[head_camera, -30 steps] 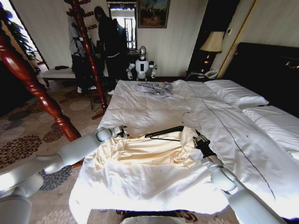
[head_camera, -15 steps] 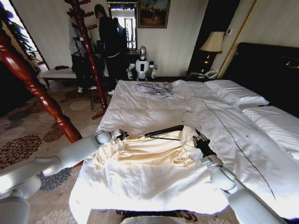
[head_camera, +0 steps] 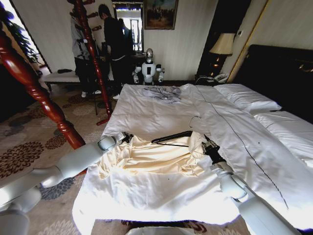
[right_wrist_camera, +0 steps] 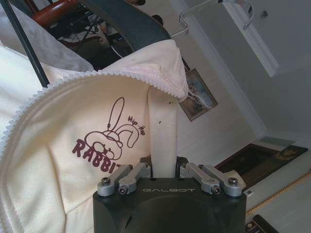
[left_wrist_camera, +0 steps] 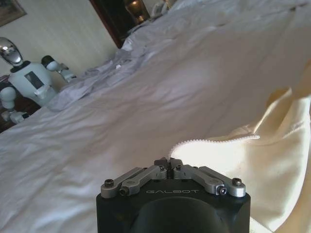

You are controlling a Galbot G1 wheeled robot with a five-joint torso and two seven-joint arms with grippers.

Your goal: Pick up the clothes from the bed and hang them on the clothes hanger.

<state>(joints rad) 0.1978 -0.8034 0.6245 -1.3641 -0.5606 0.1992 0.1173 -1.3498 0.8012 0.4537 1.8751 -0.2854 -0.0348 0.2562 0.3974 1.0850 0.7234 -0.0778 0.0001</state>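
The pale cream clothes (head_camera: 151, 164) lie crumpled on the near part of the bed (head_camera: 146, 117). My left gripper (head_camera: 126, 137) is at their left edge, shut on the zipper hem (left_wrist_camera: 214, 141) just above the white sheet. My right gripper (head_camera: 208, 146) holds the right side, shut on a strip of the cream fabric (right_wrist_camera: 163, 145) beside a rabbit print. The black clothes hanger (head_camera: 171, 137) rests on the garment's far edge between the two grippers, its silver hook (head_camera: 195, 120) pointing away. In the right wrist view the hanger (right_wrist_camera: 131, 22) passes inside the collar.
A smaller grey garment (head_camera: 162, 93) lies at the bed's far end. White pillows (head_camera: 247, 100) and a dark headboard (head_camera: 283, 73) are on the right. A red-brown coat stand (head_camera: 90, 49) and another turned post (head_camera: 34, 88) stand left of the bed. A small humanoid robot (head_camera: 148, 66) stands by the far wall.
My left gripper dipped a little, then came back up and slightly left with the garment's edge. The right arm and the hanger have stayed put.
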